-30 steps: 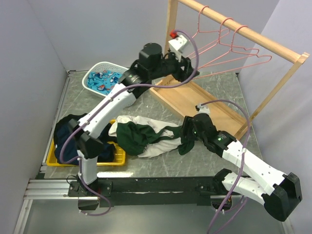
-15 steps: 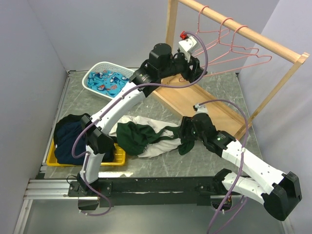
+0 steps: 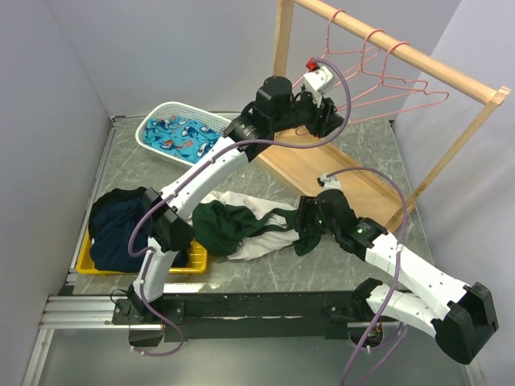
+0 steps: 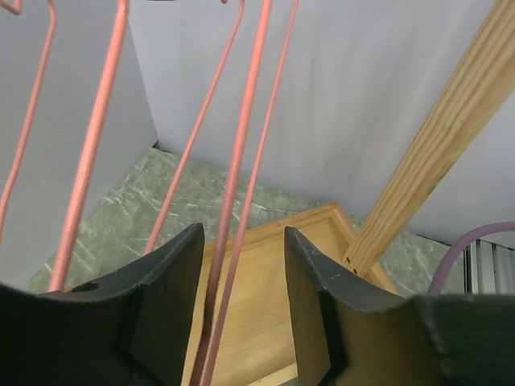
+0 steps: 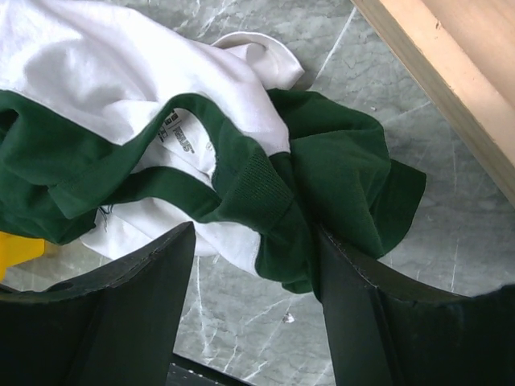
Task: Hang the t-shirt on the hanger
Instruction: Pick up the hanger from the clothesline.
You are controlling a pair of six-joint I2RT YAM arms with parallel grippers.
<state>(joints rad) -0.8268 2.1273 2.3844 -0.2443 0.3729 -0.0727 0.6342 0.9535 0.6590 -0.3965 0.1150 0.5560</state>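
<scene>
The t-shirt (image 3: 249, 225), white with dark green sleeves and collar, lies crumpled on the table in front of the arms. It fills the right wrist view (image 5: 121, 80). My right gripper (image 3: 306, 223) hangs open just above its green collar and sleeve (image 5: 265, 193), the cloth between the jaws but not clamped (image 5: 256, 277). Three pink wire hangers (image 3: 378, 68) hang on the wooden rail. My left gripper (image 3: 331, 119) is raised to them and open. Two wires of one hanger (image 4: 237, 185) run between its jaws (image 4: 244, 269), close to the left finger (image 4: 161, 297).
The wooden rail frame (image 3: 402, 52) stands at the back right on its flat wooden base (image 3: 322, 165). A white basket (image 3: 179, 133) with blue fish-patterned cloth sits at the back left. A yellow tray (image 3: 181, 265) holds a dark navy garment (image 3: 117, 229). Grey walls close in both sides.
My left arm has reached further right and slightly down, bringing its open gripper onto the nearest hanger's wires. The right gripper has stayed over the shirt, shifting only slightly.
</scene>
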